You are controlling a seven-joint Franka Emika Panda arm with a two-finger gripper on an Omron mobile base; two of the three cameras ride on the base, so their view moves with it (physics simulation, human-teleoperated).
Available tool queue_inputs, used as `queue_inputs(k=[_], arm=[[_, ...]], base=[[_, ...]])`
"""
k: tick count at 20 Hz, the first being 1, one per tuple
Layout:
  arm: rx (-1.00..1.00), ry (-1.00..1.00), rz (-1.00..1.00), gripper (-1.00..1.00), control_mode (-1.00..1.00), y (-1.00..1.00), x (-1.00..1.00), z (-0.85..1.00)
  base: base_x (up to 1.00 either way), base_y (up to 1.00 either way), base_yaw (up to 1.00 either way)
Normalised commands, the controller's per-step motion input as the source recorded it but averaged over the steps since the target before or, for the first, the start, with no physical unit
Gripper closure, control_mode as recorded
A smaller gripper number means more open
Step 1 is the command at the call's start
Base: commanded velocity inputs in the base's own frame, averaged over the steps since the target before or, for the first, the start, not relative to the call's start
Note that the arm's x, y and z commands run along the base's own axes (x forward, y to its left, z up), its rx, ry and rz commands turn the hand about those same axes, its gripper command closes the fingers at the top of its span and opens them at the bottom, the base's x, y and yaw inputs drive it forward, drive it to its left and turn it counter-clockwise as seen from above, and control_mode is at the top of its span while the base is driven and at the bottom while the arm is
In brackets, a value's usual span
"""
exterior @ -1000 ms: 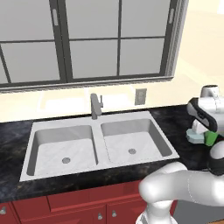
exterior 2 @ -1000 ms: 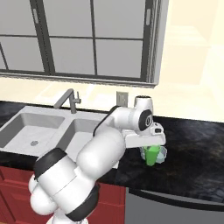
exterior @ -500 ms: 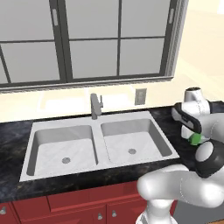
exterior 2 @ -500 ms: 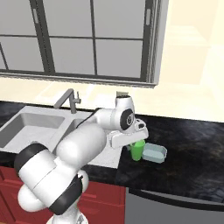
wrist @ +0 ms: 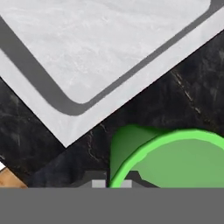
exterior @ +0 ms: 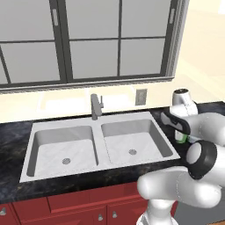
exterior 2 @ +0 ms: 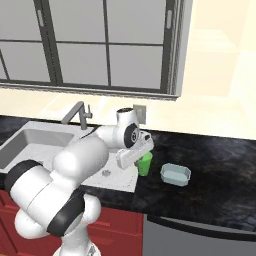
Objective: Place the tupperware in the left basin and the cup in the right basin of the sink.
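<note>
My gripper (exterior 2: 136,156) is shut on the rim of the green cup (exterior 2: 145,164), which hangs upright just right of the sink's (exterior 2: 30,142) right edge. In the hand view the cup (wrist: 175,162) sits low right with its rim between my gripper's (wrist: 114,180) tips, and a corner of the right basin (wrist: 109,43) lies above. From the left base view the cup (exterior: 182,139) peeks out behind my gripper (exterior: 176,124), right of the right basin (exterior: 132,145) and left basin (exterior: 66,151). The tupperware (exterior 2: 175,174) rests on the black counter, right of the cup.
A grey boxy faucet (exterior: 96,107) stands behind the divider. Black marbled counter (exterior 2: 215,165) surrounds the sink. A wall outlet (exterior: 140,96) sits below the window. Red cabinet fronts (exterior: 79,204) run under the counter edge.
The arm has swung left with the green cup, away from the tupperware and toward the sink's right edge. The tupperware has stayed in place.
</note>
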Motion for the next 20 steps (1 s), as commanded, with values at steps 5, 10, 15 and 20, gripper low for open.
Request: queue_inputs(k=[5,10,15,20], arm=[[-0.03,0.06,0.00,1.00,-1.00,0.47,0.53,0.00],[-0.03,0.01,0.00,1.00,-1.00,0.78,0.38,-0.01],[0.00,0.01,0.04,1.00,-1.00,0.79,0.37,-0.15],[0.02,-0.04,0.06,1.00,-1.00,0.55,0.18,-0.32]], base=[[0.00,0.00,0.00],[0.00,0.00,0.00],[0.00,0.00,0.00],[0.00,0.00,0.00]])
